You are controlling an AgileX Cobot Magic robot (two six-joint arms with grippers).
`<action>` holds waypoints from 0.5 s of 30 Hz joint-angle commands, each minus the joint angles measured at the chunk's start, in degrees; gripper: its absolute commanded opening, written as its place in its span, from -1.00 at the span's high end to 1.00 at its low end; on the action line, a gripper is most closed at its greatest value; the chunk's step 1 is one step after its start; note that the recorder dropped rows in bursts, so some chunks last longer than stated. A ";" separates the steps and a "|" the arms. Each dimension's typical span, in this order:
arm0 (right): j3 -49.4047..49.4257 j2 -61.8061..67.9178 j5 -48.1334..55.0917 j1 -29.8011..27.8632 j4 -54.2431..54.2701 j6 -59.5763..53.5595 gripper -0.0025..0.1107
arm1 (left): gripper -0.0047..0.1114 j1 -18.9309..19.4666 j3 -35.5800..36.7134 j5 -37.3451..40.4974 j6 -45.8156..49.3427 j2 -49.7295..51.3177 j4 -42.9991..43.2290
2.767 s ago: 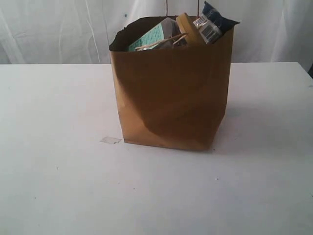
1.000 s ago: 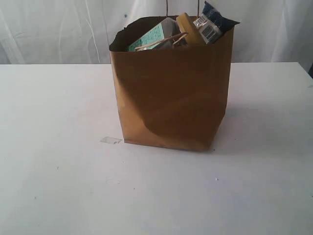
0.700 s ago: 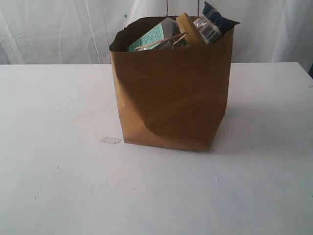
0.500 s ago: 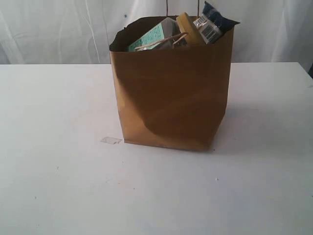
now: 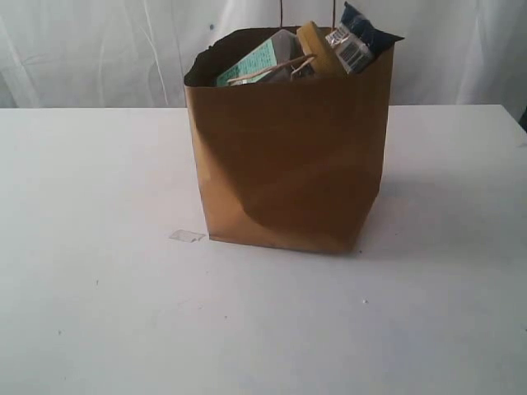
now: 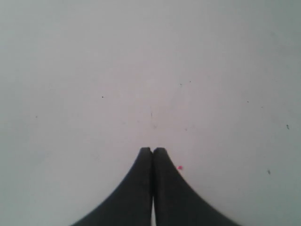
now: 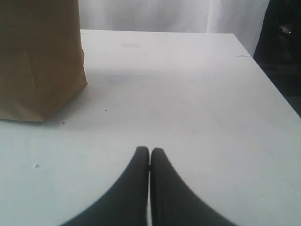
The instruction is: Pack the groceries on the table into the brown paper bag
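The packing step is judged finished, or all but finished. The brown paper bag (image 5: 288, 156) is stood upright on the desk (image 5: 90, 313). Above its rim a white carton with teal print (image 5: 257, 59), a yellow lid (image 5: 317, 43) and the dark-blue pasta packet (image 5: 362, 31) are seen. The other groceries cannot be made out and may be hidden inside the bag. Just beside the bag's near-left bottom corner a small pale scrap (image 5: 187, 236) is seen on the desk; whether it is a grocery piece cannot be told. If it is, a pick from the desk would be called for next. Otherwise only a check around the bag is needed.

Neither arm is shown in the exterior view. The left tool (image 6: 153, 151) is shown only by its wrist view, with jaws pressed together on nothing, over bare desk with no bag in sight. The right tool (image 7: 149, 150) is likewise closed and empty, with the bag near it but apart.
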 commanded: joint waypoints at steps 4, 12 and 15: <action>0.13 -0.31 -0.70 -0.43 -0.36 1.30 0.96 | 0.92 -0.62 0.27 3.97 0.77 -0.18 -1.99; 0.13 -0.31 -0.70 -0.43 -0.36 1.30 0.96 | 0.92 -0.62 0.27 1.02 -1.05 -0.18 10.40; 0.13 -0.31 -0.70 -0.43 -0.36 1.30 0.96 | 0.92 -0.62 0.39 0.93 -1.05 -0.18 9.97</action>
